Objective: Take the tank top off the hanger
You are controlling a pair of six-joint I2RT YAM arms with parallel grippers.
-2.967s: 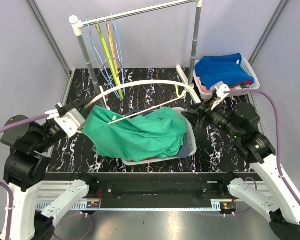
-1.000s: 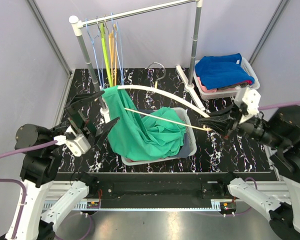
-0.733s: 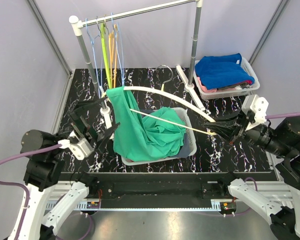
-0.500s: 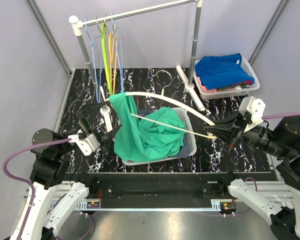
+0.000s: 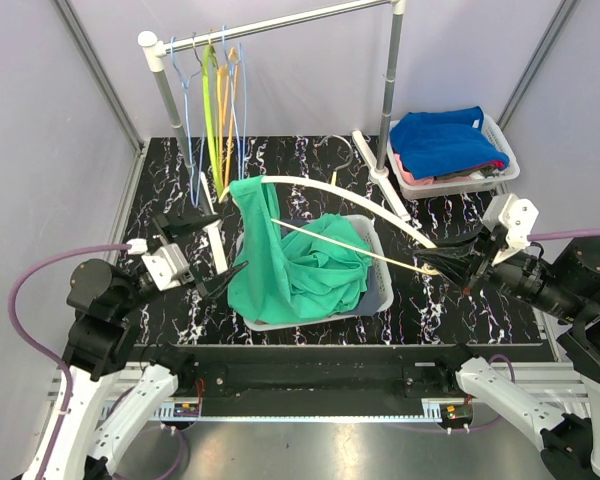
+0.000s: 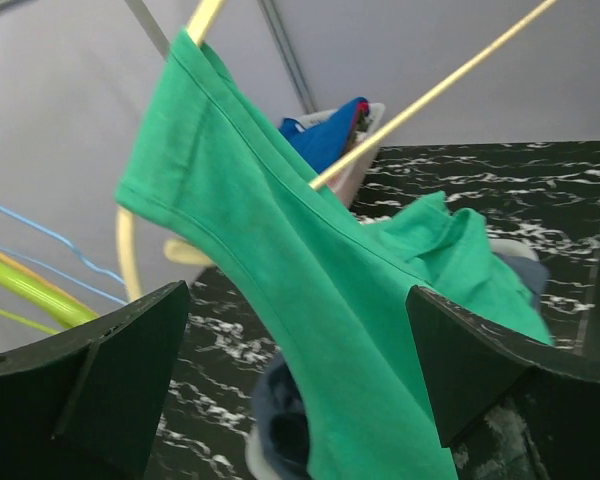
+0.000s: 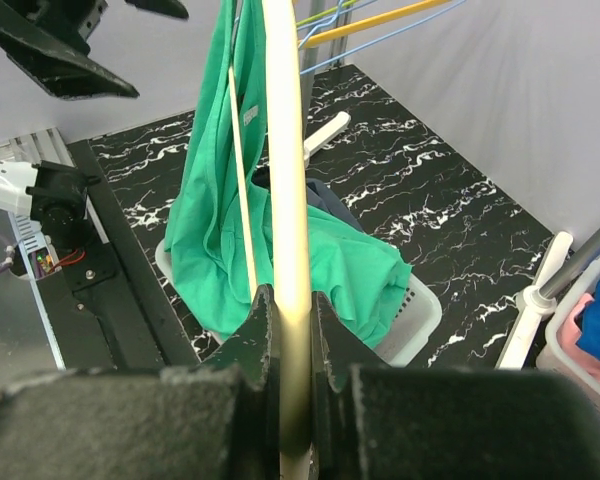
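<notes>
A black marbled table (image 5: 310, 160) is being enclosed by grey walls, with a rack (image 5: 280, 22) of spare hangers (image 5: 218, 100) being kept at the back left. At the left, the left claw (image 5: 232, 238) is being held wide apart, with nothing gripped. The rack's white foot (image 5: 220, 260) is lying just beside it and may be struck if a low reach toward the cloth is being made. In the middle, the tank top (image 5: 290, 265) is being carried by one strap on the left tip of the hanger (image 5: 350, 195), the rest being bunched in the basket (image 5: 380, 292). A snag is being risked there: were the hanger drawn rightward, the cloth could be dragged out of the basket rather than freed. At the right, the hanger's end is being clamped by the right claw (image 5: 445, 265), and a bin (image 5: 502, 168) of blue clothes is being kept behind it.
</notes>
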